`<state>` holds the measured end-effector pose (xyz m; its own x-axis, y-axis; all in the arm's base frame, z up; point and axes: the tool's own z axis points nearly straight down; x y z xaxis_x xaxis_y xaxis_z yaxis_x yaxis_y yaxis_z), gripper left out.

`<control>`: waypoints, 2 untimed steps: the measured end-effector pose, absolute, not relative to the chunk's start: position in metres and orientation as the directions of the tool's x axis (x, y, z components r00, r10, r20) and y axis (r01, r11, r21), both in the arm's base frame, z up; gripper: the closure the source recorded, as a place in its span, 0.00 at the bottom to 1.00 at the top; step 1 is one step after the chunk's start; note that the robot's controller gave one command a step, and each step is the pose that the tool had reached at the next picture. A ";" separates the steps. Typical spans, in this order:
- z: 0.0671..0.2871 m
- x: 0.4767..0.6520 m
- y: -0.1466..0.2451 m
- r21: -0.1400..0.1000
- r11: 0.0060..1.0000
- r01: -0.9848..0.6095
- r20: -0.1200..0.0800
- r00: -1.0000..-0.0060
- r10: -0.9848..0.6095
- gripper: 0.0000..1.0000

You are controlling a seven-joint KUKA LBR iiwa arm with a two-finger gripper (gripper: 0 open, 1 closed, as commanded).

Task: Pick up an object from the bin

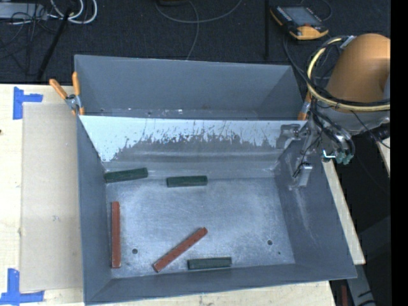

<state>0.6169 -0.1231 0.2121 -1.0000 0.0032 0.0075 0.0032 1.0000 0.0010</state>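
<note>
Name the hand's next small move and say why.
Probably slide the hand left, toward the dark green bar at the back middle of the floor. The hand sits close against the right wall, away from every bar. That bar looks like the nearest one, and it lies flat and apart from the others.

The light comes from overhead and spreads fairly evenly. The bin (191,85) catches it hardest on the sloping back wall, where a pale band glares across the scratched metal; the upright wall above it and the left wall sit duller. The floor inside is a soft mid grey, and the red bar (180,249) and green bar (187,182) throw barely any shadow. The orange cover (360,65) has a gentle sheen on top. The ground (191,18) behind is near black, perhaps simply unlit.
</note>
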 end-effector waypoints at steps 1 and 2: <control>0.096 0.608 -0.068 0.004 0.998 -0.060 0.008 -0.998 -0.060 0.00; 0.103 0.620 -0.012 0.003 0.994 -0.112 -0.003 -0.994 -0.112 0.00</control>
